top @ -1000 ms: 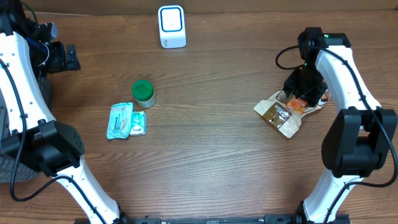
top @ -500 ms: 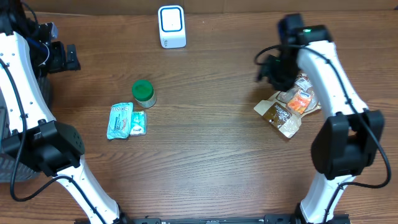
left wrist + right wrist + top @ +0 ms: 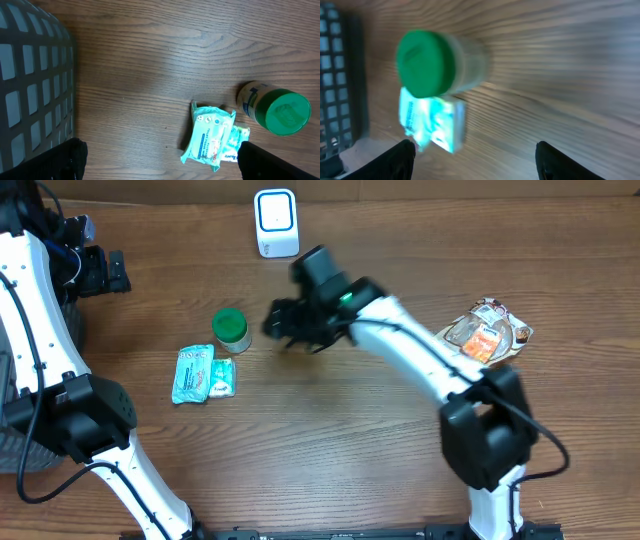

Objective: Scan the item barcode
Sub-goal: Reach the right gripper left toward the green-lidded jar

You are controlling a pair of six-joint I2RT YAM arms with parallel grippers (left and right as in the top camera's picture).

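Over wooden tabletop (image 3: 330, 450), poised right gripper (image 3: 281, 323) beside green-lidded jar (image 3: 231, 328), jaws apart, empty; seemingly pickup step; needed closing next.

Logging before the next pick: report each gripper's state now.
Left gripper: open, holding nothing.
Right gripper: open, holding nothing.

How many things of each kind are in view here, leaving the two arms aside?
white scanner: 1
green-lidded jar: 1
wipes packets: 2
snack pouch: 1 showing; the right arm may hide more
grey basket: 1
Total: 6
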